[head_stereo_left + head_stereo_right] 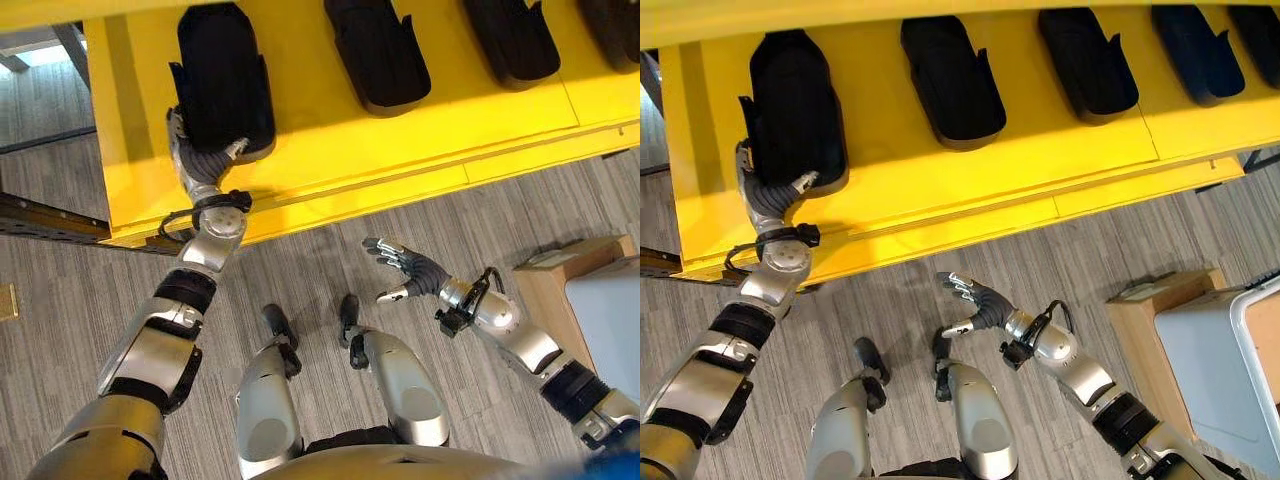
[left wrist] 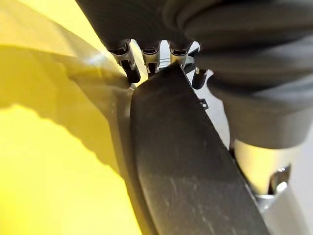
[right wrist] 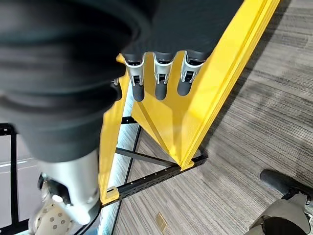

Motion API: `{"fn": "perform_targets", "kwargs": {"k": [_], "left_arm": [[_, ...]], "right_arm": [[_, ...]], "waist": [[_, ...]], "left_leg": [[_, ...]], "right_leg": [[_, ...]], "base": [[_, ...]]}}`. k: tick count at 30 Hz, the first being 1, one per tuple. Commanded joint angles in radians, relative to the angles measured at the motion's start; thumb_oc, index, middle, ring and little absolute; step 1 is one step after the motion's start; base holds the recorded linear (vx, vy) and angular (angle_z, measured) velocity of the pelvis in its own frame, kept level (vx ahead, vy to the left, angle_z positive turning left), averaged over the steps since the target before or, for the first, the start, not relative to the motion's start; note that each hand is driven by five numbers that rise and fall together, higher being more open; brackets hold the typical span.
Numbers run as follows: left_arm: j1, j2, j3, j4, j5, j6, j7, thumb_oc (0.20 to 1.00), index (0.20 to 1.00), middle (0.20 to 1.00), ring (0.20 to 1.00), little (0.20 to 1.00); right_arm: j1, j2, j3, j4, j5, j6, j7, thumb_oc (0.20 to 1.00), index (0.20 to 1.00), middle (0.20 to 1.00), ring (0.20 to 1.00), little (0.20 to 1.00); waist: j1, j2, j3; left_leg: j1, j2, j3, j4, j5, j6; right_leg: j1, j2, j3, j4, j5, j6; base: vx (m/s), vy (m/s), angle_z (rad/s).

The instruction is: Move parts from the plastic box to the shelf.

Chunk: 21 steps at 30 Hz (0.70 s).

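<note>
I am looking down on a yellow shelf (image 1: 330,150) holding a row of black moulded parts lying side by side. My left hand (image 1: 205,160) reaches onto the shelf at the leftmost black part (image 1: 222,75), its fingers and thumb spread open against the part's near end; in the left wrist view the dark fingertips (image 2: 132,73) rest on the edge of that part against the yellow surface. My right hand (image 1: 978,300) hangs over the grey floor (image 1: 330,260) below the shelf, fingers spread and relaxed, holding nothing. A plastic box (image 1: 1225,350) sits at the right edge beside a cardboard carton (image 1: 1150,305).
</note>
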Motion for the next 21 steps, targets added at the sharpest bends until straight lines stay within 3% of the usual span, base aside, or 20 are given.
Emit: {"fn": "perform_targets", "kwargs": {"k": [1,16,21], "left_arm": [[0.081,-0.040,-0.015,-0.025,0.043,-0.004,-0.026,1.000,1.000,1.000,1.000,1.000],[0.122,-0.072,-0.009,-0.031,0.039,0.016,0.013,1.000,1.000,1.000,1.000,1.000],[0.120,-0.081,0.008,-0.018,0.024,-0.006,0.044,1.000,1.000,1.000,1.000,1.000]], "right_arm": [[0.029,0.014,-0.042,-0.069,-0.017,-0.078,-0.012,1.000,1.000,1.000,1.000,1.000],[0.043,0.033,-0.043,-0.056,-0.034,-0.095,-0.039,1.000,1.000,1.000,1.000,1.000],[0.035,0.038,-0.042,-0.052,-0.044,-0.090,-0.055,1.000,1.000,1.000,1.000,1.000]], "waist": [[0.009,-0.003,-0.036],[0.023,-0.005,-0.038],[0.022,-0.005,-0.040]], "left_leg": [[0.021,0.139,-0.013,0.072,0.079,-0.144],[0.029,0.136,-0.021,0.069,0.077,-0.145],[0.032,0.136,-0.021,0.066,0.077,-0.146]], "right_leg": [[0.002,-0.056,-0.006,-0.013,0.016,0.117],[0.026,-0.057,-0.019,-0.030,0.025,0.122],[0.028,-0.058,-0.019,-0.032,0.025,0.121]], "base": [[0.00,-0.034,0.03],[0.00,-0.002,0.00],[0.00,0.001,0.01]]}}
